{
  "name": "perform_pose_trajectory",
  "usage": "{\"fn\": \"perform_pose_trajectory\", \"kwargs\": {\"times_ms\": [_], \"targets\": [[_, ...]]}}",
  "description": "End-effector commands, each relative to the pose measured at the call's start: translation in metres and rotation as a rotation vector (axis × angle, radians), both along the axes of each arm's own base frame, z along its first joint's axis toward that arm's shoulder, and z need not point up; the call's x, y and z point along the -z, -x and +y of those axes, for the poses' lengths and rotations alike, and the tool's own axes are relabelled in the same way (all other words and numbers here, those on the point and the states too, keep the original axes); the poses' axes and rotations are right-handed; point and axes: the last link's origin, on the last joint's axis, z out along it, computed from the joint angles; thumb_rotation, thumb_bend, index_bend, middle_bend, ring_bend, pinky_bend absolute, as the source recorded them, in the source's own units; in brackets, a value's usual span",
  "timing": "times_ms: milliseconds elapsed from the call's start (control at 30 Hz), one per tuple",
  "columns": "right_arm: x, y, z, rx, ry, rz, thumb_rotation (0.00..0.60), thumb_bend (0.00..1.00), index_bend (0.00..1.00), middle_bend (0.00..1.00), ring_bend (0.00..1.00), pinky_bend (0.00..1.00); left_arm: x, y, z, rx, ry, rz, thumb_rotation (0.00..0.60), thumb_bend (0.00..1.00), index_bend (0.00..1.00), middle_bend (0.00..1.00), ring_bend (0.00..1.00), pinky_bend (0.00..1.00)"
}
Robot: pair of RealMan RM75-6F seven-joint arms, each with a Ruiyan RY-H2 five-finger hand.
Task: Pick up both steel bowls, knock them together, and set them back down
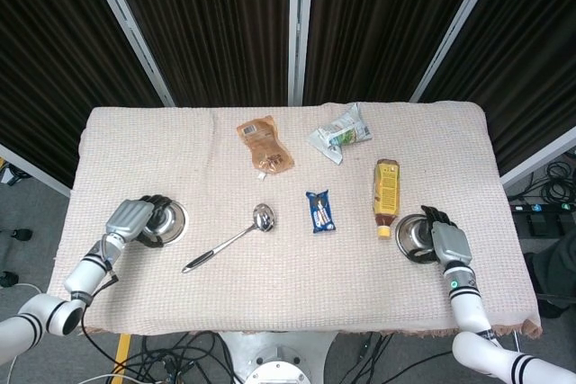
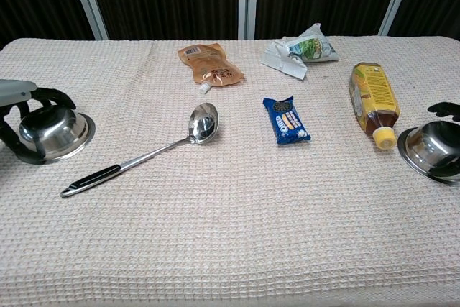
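The left steel bowl (image 1: 169, 221) (image 2: 52, 134) sits on the cloth at the left edge. My left hand (image 1: 135, 219) (image 2: 20, 98) wraps it from the outer side, fingers (image 2: 52, 94) curled over the far rim and gripping it. The right steel bowl (image 1: 414, 236) (image 2: 430, 150) rests at the right edge, beside the bottle's cap. My right hand (image 1: 447, 242) covers its outer side, fingers (image 2: 445, 108) arched over the far rim. Whether they clamp the rim is unclear. Both bowls stand on the table.
A steel ladle (image 1: 229, 240) (image 2: 144, 156) lies just right of the left bowl. A blue snack pack (image 1: 320, 210), an amber bottle (image 1: 386, 193) lying down, a brown pouch (image 1: 265, 143) and a crumpled wrapper (image 1: 340, 133) occupy the middle and back of the cloth-covered table (image 1: 288, 294).
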Motion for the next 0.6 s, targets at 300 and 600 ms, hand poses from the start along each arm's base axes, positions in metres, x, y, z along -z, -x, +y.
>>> {"fn": "perform_pose_trajectory", "kwargs": {"times_ms": [300,600], "targets": [[0.004,-0.004,-0.002,-0.027,0.016,0.023,0.600,0.10,0.44,0.32,0.26,0.40,-0.005,0.001,-0.002,-0.007,-0.022,-0.039,0.600,0.05,0.42,0.40,0.37,0.59],[-0.036,-0.026,0.002,-0.122,0.259,-0.186,0.600,0.10,0.46,0.35,0.28,0.42,-0.055,-0.043,-0.004,0.099,-0.235,-0.267,0.600,0.06,0.43,0.42,0.38,0.60]]}}
